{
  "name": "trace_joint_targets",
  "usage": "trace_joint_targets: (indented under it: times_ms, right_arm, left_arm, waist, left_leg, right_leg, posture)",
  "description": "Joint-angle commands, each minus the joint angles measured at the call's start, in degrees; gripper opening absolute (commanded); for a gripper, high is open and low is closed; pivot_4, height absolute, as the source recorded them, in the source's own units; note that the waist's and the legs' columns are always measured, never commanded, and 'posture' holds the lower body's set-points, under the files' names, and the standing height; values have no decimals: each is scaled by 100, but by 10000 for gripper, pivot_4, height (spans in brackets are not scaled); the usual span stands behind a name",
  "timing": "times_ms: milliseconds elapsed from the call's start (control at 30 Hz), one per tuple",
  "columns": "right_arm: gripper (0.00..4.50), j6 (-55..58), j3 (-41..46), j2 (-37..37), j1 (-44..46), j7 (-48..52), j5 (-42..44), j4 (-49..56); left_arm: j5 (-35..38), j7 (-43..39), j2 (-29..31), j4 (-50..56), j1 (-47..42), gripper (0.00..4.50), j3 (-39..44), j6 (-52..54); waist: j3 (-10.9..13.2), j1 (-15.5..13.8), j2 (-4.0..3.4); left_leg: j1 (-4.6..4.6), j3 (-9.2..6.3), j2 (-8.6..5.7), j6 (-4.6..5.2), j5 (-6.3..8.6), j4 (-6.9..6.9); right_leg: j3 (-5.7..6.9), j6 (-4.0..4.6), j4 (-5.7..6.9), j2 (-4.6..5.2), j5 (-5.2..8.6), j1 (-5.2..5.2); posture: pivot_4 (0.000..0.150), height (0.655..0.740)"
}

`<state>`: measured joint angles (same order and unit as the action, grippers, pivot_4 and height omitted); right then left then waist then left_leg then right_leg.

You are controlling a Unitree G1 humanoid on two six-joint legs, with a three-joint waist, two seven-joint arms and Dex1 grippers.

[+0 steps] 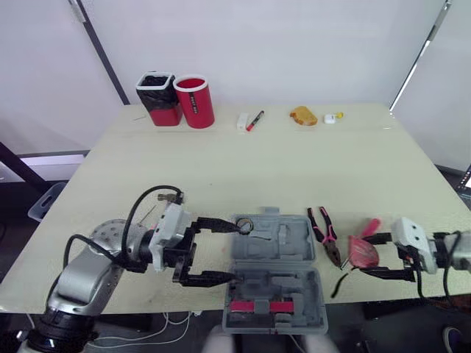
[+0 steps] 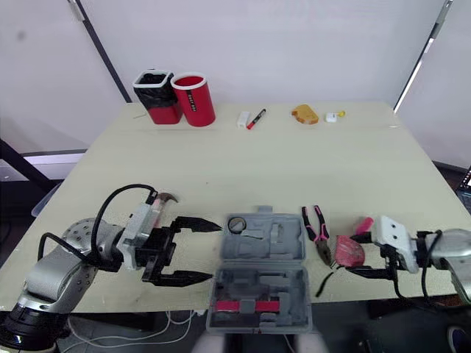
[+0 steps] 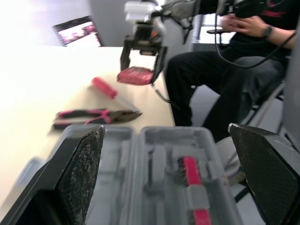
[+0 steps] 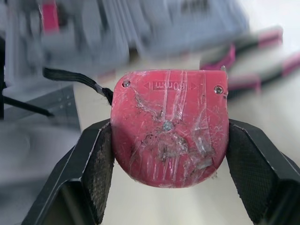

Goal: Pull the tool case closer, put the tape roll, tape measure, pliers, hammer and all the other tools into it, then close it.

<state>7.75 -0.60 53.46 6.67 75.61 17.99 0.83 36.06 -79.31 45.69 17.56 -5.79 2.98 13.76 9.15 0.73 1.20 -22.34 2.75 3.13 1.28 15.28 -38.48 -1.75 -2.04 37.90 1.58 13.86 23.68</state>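
Note:
The grey tool case (image 1: pixel 283 254) lies open at the table's near edge, with a red-handled tool (image 1: pixel 259 306) in its near half. A small tape roll (image 1: pixel 244 225) sits at its far left corner. My left gripper (image 1: pixel 233 251) is open at the case's left side, one finger beside the tape roll. To the right of the case lie pink-handled pliers (image 1: pixel 324 234) and a pink-handled screwdriver (image 1: pixel 370 226). My right gripper (image 1: pixel 365 254) is shut on the red tape measure (image 4: pixel 168 126), pads (image 4: pixel 96 168) pressed on both sides. What looks like a hammer head (image 2: pixel 168 196) shows behind my left wrist.
Along the far edge stand a black-and-red holder (image 1: pixel 157 98) and a red cup (image 1: pixel 195 101), then a marker (image 1: pixel 255 120), an orange object (image 1: pixel 303 115) and a small white piece (image 1: pixel 330 118). A seated person (image 3: pixel 234 61) is beside the table's right edge.

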Motion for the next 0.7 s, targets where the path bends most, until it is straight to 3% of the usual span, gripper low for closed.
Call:
trace_joint_targets:
  times_ms: [33, 300, 700]
  right_arm:
    - [29213, 1424, -677, -30, 851, -253, -189, 922]
    - [29213, 2623, -2101, -480, 2586, -493, -1194, 788]
    - [29213, 2670, -3539, -1318, 3879, -615, -2673, -132]
  left_arm:
    - [180, -196, 171, -292, 137, 45000, 607, -181]
    - [189, -336, 341, -622, 270, 45000, 1106, -224]
    - [166, -198, 244, -573, 508, 45000, 1318, -345]
  waist:
    - [2, 3, -2]
    - [3, -21, -1]
    - [4, 9, -1]
  left_leg:
    - [-2, 3, 0, 0, 0, 0]
    - [-45, 0, -6, 0, 0, -2]
    - [-51, 0, -5, 0, 0, -2]
  right_leg:
    - [-2, 2, 1, 1, 1, 5]
    - [10, 3, -4, 14, 0, 39]
    - [11, 0, 2, 11, -2, 48]
  posture:
    - [1500, 7400]
    - [1500, 7400]
    - [1500, 7400]
